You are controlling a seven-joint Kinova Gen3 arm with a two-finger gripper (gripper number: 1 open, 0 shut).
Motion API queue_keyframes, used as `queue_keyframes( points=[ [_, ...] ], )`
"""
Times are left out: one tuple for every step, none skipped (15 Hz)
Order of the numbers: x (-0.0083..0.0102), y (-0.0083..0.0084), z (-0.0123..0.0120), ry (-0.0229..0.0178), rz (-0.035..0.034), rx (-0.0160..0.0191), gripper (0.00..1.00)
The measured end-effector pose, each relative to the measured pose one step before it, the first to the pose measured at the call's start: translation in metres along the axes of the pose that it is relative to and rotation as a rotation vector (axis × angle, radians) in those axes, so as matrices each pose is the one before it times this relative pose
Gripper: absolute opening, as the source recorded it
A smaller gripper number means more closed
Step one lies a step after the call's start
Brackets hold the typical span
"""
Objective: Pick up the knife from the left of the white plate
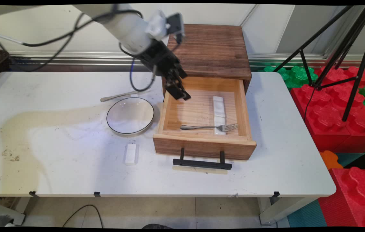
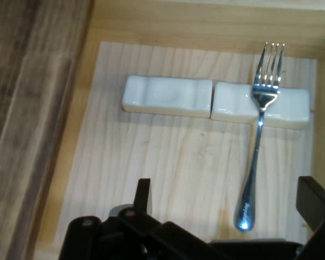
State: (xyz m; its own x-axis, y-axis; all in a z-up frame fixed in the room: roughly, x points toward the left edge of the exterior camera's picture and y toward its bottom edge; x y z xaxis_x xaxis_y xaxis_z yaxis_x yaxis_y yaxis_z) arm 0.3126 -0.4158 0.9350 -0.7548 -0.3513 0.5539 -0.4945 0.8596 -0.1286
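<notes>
Your gripper (image 1: pixel 182 93) hangs over the far-left part of the open drawer (image 1: pixel 243 106), jaws spread wide w/ nothing between them. The hand view shows that best: one finger (image 2: pixel 143 196) at bottom centre, the other at bottom right, the drawer floor and the fork's handle end showing below, between them.

The fork (image 1: pixel 208 127) lies flat in the drawer, nearer you and to the right of the gripper, not touching it. Handle points left, tines right, neck resting across the near one of two white rests (image 1: pixel 219 111) laid end to end.

Only the main view gives you the rest: white plate (image 1: pixel 130 115) just left of the drawer, a knife (image 1: pixel 118 96) beyond the plate, a 3rd white rest (image 1: pixel 130 154) near the table's (image 1: pixel 56 167) front, and the dark-topped cabinet (image 1: pixel 213 48) the drawer slides from.
</notes>
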Motion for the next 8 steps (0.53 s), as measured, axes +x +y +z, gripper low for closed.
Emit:
queue_keyframes(
  points=[
    [-0.00412,-0.00028,-0.00769,0.00749,-0.00621,0.00411,1.0],
    [-0.00585,-0.00078,-0.01082,0.01059,-0.00881,0.00592,1.0],
    [-0.00419,-0.00046,-0.00721,0.00596,-0.00595,0.00376,1.0],
    [-0.0063,-0.00083,-0.0107,0.00826,-0.00917,0.00625,1.0],
    [-0.00453,-0.00049,-0.00698,0.0039,-0.00599,0.00414,1.0],
    [-0.00675,-0.00099,-0.01008,0.00521,-0.00891,0.00656,1.0],
    [-0.00472,-0.00051,-0.00654,0.00246,-0.00569,0.0042,1.0],
    [-0.00669,-0.00095,-0.00931,0.00384,-0.00765,0.00616,1.0]
  ],
)
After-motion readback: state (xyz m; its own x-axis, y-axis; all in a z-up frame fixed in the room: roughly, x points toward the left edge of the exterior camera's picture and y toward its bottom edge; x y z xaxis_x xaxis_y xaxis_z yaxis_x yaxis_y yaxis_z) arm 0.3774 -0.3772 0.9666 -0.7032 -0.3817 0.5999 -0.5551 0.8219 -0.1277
